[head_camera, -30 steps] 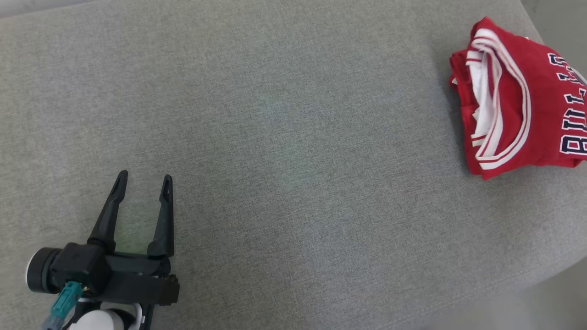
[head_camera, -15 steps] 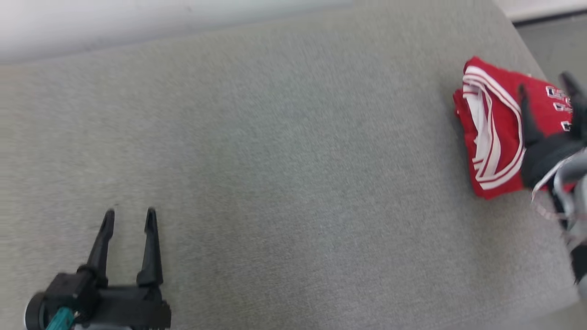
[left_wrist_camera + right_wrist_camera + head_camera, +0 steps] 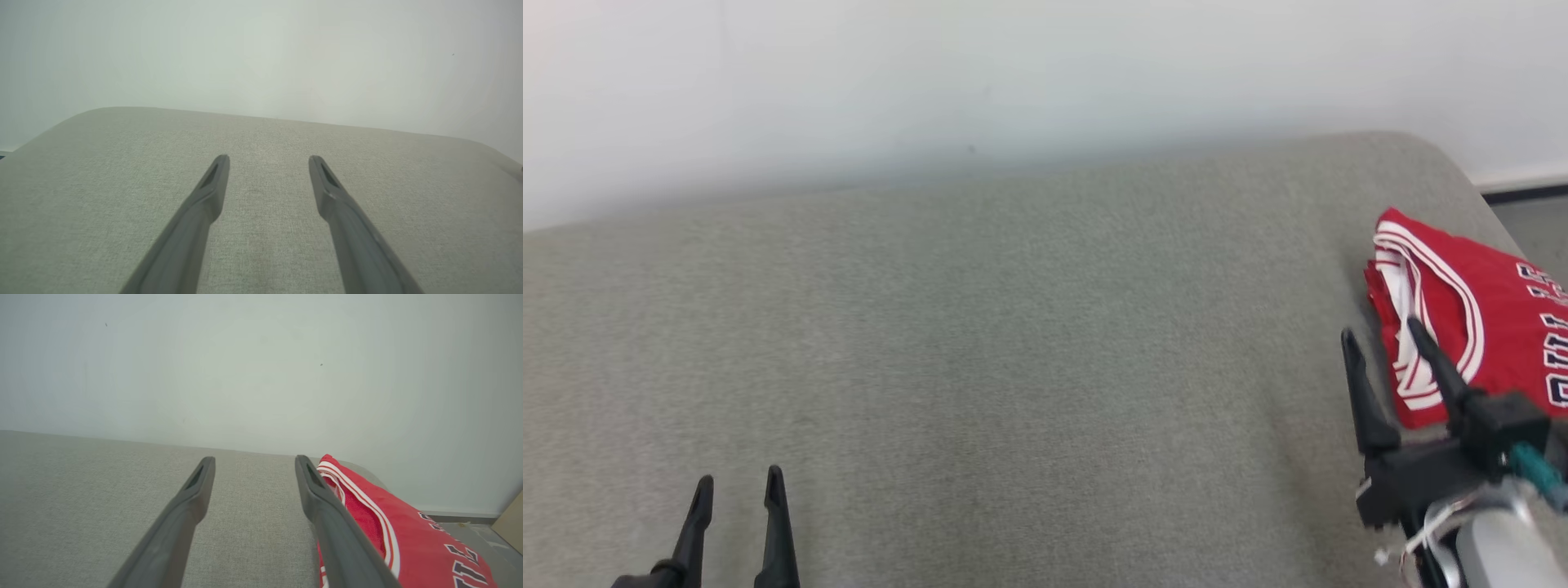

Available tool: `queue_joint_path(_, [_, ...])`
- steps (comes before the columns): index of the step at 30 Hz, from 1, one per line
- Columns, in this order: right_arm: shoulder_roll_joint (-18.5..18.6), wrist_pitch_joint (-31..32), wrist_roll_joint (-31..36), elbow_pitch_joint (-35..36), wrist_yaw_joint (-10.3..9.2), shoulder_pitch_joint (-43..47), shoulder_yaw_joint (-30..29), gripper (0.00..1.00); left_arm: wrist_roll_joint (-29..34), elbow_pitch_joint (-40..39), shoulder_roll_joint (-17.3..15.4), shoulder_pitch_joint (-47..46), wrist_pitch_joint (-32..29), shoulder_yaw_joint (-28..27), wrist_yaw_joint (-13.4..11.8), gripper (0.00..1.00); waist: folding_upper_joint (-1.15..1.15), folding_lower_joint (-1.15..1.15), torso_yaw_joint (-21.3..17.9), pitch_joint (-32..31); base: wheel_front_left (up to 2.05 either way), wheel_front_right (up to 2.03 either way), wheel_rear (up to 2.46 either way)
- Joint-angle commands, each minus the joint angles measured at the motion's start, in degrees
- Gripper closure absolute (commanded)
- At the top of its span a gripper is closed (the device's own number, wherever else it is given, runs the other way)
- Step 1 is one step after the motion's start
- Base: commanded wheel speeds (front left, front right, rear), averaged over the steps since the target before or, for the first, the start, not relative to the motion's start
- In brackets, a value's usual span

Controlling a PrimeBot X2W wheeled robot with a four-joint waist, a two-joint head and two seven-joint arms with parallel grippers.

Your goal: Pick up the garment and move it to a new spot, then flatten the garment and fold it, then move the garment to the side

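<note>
Right hand point(image 3: 1380, 329): released; two dark fingers spread apart, bare grey fabric showing between them; stood low over the right end of the worktop, fingers pointing toward the wall.
Right hand to garment: sat just beside the garment's near left edge; outer finger crossed the red cloth in head view and ran along its trimmed edge in right wrist view; contact could not be told.
Left hand point(image 3: 739, 475): released; fingers parted, rising from the bottom edge at lower left of head view; held over bare fabric, well apart from the garment.
Garment point(image 3: 1494, 327): red jersey with white stripe trim and dark, white-edged lettering; lay folded in a compact, slightly rumpled stack at the far right end of the worktop, near its rounded corner; lettered face turned up.
Worktop point(image 3: 1013, 327): covered in grey woven fabric, rounded at edges and corners; ran back to the wall.
Wall point(image 3: 1013, 82): pale and plain; rose directly behind the worktop.
Floor point(image 3: 1535, 224): grey strip past the right corner, below a dark skirting line.
</note>
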State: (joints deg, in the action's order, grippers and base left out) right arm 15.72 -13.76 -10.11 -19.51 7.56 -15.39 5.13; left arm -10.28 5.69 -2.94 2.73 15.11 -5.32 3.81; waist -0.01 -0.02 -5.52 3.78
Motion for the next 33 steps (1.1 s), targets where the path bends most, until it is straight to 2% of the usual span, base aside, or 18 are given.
queue_joint_path(1, [-0.29,-0.37,-0.51,0.42,-0.18,1.31,-0.44,0.0,-0.25,-0.17,0.05,1.0,0.01,-0.09,-0.25,0.0,0.01,0.02,3.27,-3.29,0.0,0.0,0.0])
queue_joint_path(6, [-5.29,-0.74,-1.06,3.33,-0.18,8.29,-2.75,0.0,-0.28,-0.62,0.03,2.7,0.01,0.29,-0.69,0.0,0.01,0.02,4.63,-4.12,0.0,0.0,0.0])
queue_joint_path(12, [-8.82,-0.94,0.47,3.47,-0.18,12.8,-1.37,0.0,0.1,-0.42,0.03,4.51,0.01,0.53,-0.65,0.0,0.01,0.02,5.34,-5.13,0.0,0.0,0.0])
queue_joint_path(33, [-11.37,-1.03,1.0,2.06,-0.18,14.57,-0.08,0.0,-0.72,-1.27,0.04,5.13,0.01,2.14,-1.83,0.0,0.01,0.02,5.4,-6.55,0.0,0.0,0.0])
